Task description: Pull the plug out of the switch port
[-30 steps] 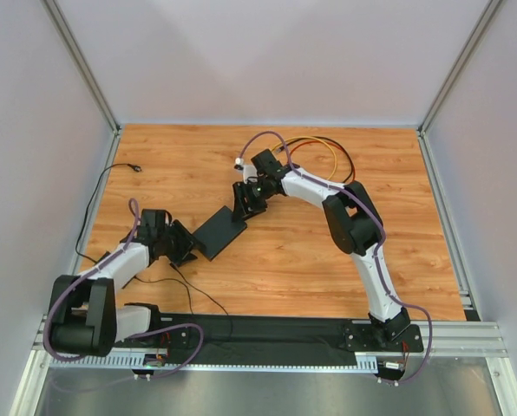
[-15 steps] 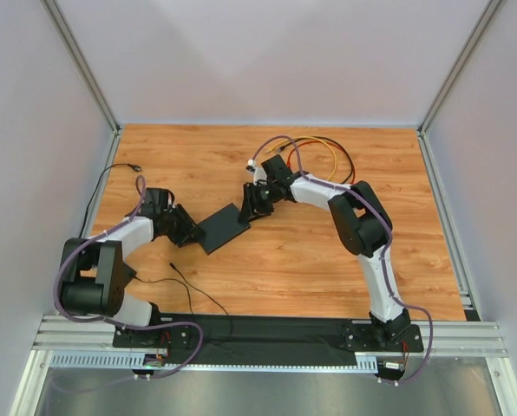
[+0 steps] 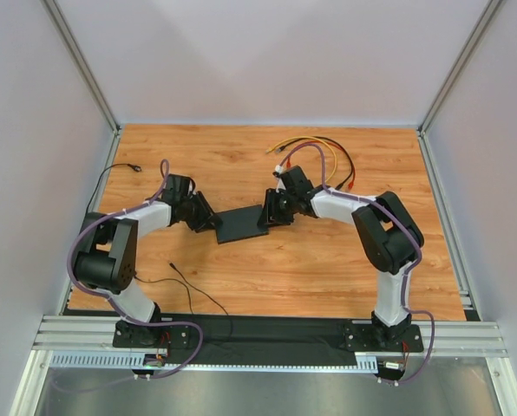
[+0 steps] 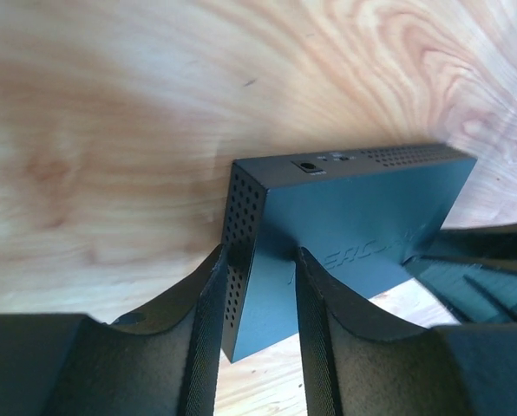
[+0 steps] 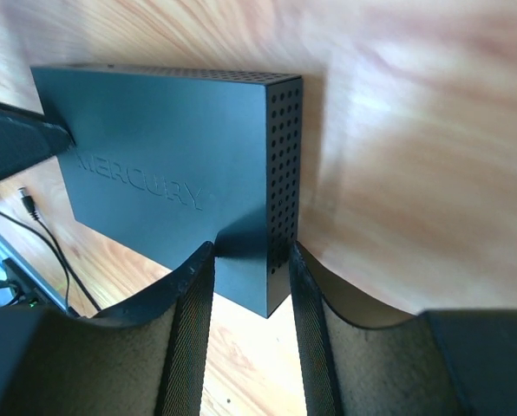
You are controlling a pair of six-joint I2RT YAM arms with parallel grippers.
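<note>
The switch (image 3: pixel 241 224), a thin matte-black box, sits between my two arms over the wooden table, its long side running left to right. My left gripper (image 3: pixel 213 222) grips its left end. In the left wrist view the left gripper (image 4: pixel 260 256) has one finger on each flat face of the switch (image 4: pixel 363 208), beside the perforated side. My right gripper (image 3: pixel 267 214) holds the right end. The right wrist view shows the right gripper (image 5: pixel 251 250) clamped the same way on the switch (image 5: pixel 154 156). A small round socket (image 4: pixel 309 165) on one edge looks empty. A plug on a thin black cable is in view at the left of the right wrist view.
Yellow, orange and black cables (image 3: pixel 328 149) lie coiled at the back of the table behind the right arm. A thin black cable (image 3: pixel 102 186) runs along the left side, and another (image 3: pixel 193 290) trails toward the front rail. Grey walls close in the table on three sides.
Both grippers have carried the switch toward the back and right. It has turned from diagonal to nearly left-to-right. Both pairs of jaws have narrowed onto it.
</note>
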